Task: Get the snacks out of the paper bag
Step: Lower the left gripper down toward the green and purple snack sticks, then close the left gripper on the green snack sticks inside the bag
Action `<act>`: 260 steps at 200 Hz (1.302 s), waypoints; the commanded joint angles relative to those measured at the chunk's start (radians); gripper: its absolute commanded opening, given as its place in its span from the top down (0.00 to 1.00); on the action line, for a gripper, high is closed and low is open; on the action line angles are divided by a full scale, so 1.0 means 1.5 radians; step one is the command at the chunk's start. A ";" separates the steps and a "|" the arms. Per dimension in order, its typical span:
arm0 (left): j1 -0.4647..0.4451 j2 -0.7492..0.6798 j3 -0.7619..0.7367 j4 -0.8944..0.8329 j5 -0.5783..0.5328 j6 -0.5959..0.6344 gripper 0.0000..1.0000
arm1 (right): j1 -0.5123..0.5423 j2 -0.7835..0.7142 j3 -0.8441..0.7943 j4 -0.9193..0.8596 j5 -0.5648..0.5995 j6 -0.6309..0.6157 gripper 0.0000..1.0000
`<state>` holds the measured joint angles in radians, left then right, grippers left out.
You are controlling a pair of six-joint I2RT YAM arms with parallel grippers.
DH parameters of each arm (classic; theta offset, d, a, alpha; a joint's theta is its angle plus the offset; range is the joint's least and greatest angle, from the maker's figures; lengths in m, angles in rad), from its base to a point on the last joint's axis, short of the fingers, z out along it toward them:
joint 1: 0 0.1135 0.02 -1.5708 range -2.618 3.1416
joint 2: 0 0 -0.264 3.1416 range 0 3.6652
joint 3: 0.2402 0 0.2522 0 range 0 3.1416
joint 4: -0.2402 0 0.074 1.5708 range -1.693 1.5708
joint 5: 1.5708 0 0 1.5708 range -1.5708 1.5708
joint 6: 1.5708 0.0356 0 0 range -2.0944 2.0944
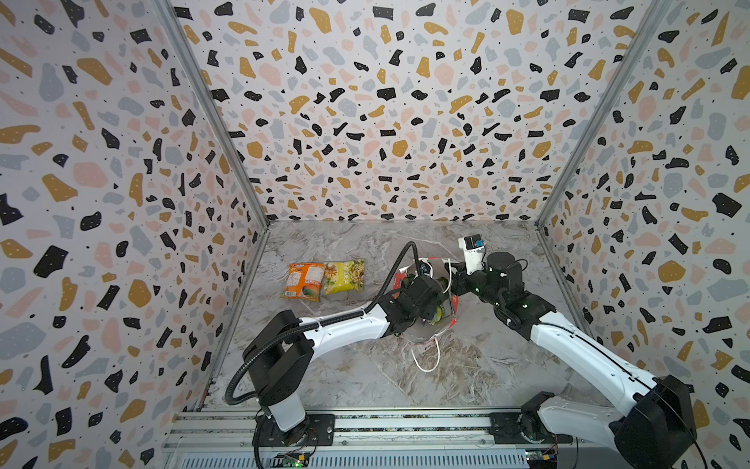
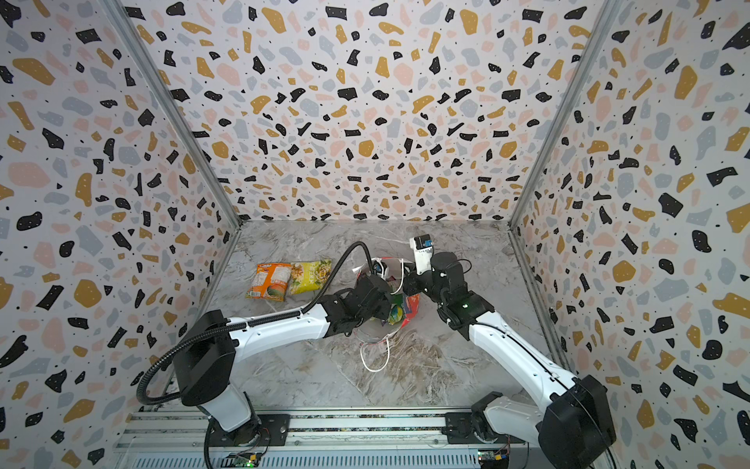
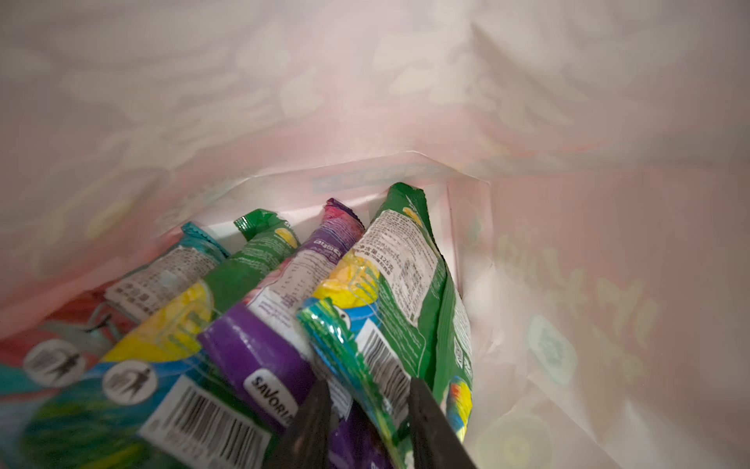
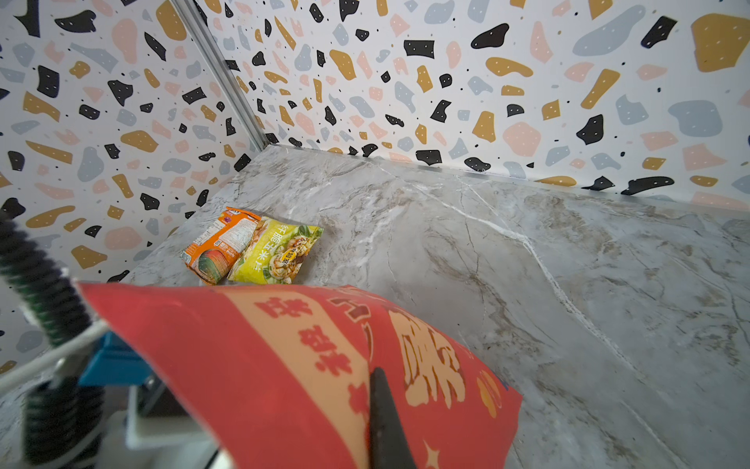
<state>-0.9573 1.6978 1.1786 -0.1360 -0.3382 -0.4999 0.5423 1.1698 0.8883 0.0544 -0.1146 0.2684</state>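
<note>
The red paper bag (image 1: 454, 303) (image 2: 410, 305) stands mid-table with its mouth up, white inside (image 3: 568, 243). My left gripper (image 3: 367, 385) is down inside it, jaws apart on either side of the crinkled end of a green packet (image 3: 389, 284). Beside that lie a purple packet (image 3: 284, 316), a green-yellow one (image 3: 227, 292) and a teal-red one (image 3: 162, 276). My right gripper (image 4: 377, 371) is shut on the bag's red wall (image 4: 284, 365); one finger shows outside, the other is hidden. An orange packet (image 1: 304, 281) (image 4: 221, 245) and a yellow packet (image 1: 344, 277) (image 4: 280, 253) lie on the table left of the bag.
The marble table (image 1: 324, 365) is boxed in by patterned walls on three sides. A white cord handle (image 1: 426, 357) of the bag trails on the table toward the front. A metal rail (image 1: 365, 426) carrying both arm bases runs along the front edge.
</note>
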 commanded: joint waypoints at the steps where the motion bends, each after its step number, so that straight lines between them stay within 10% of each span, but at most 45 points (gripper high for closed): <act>1: 0.008 0.013 -0.011 0.021 0.002 0.000 0.62 | -0.002 -0.037 0.012 0.074 -0.010 0.009 1.00; 101: 0.012 0.070 -0.004 0.047 0.013 0.015 0.65 | -0.001 -0.035 0.009 0.080 -0.017 0.011 1.00; 189: 0.013 0.022 -0.017 0.074 0.016 0.044 0.99 | -0.005 -0.037 0.009 0.076 -0.007 0.015 1.00; 260: 0.013 -0.076 -0.026 0.076 0.025 0.067 1.00 | -0.010 -0.028 0.008 0.076 -0.004 0.019 1.00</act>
<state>-0.9489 1.6482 1.1446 -0.0536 -0.2935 -0.4210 0.5331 1.1698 0.8845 0.0643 -0.1116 0.2829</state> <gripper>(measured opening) 0.047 0.047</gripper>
